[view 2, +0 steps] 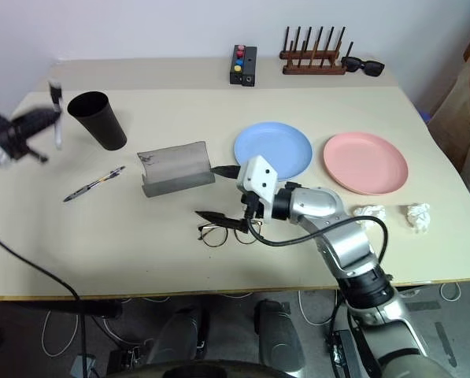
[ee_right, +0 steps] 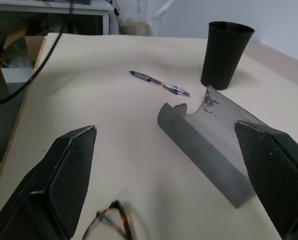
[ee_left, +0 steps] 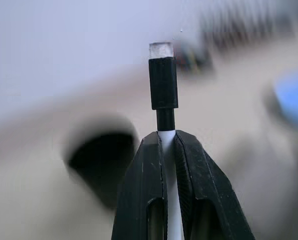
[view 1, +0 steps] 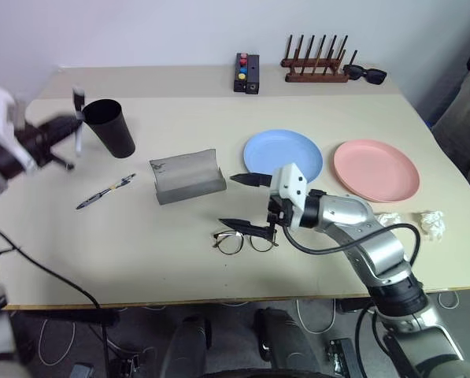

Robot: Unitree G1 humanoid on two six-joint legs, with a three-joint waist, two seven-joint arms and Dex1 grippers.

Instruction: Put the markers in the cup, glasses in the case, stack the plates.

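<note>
The left hand [ee_left: 169,150] pinches the white marker [view 1: 78,120] upright just beside the black cup [view 1: 110,126] on the desk [view 1: 179,260]; it should centre over the rim before letting go, while the right hand [view 1: 246,203], spread wide, hovers over the glasses [view 1: 242,240]

Left claw [view 1: 65,135] motion-blurred; glasses [ee_right: 114,222] cut off by frame edge.

Even, diffuse room light; bench [view 1: 219,260] bright with soft, short shadows and no glare. Left arm [view 1: 30,142] smeared by motion blur in head views. Left wrist view: background fully defocused, marker [ee_left: 163,85] sharp; right wrist view crisp.
</note>
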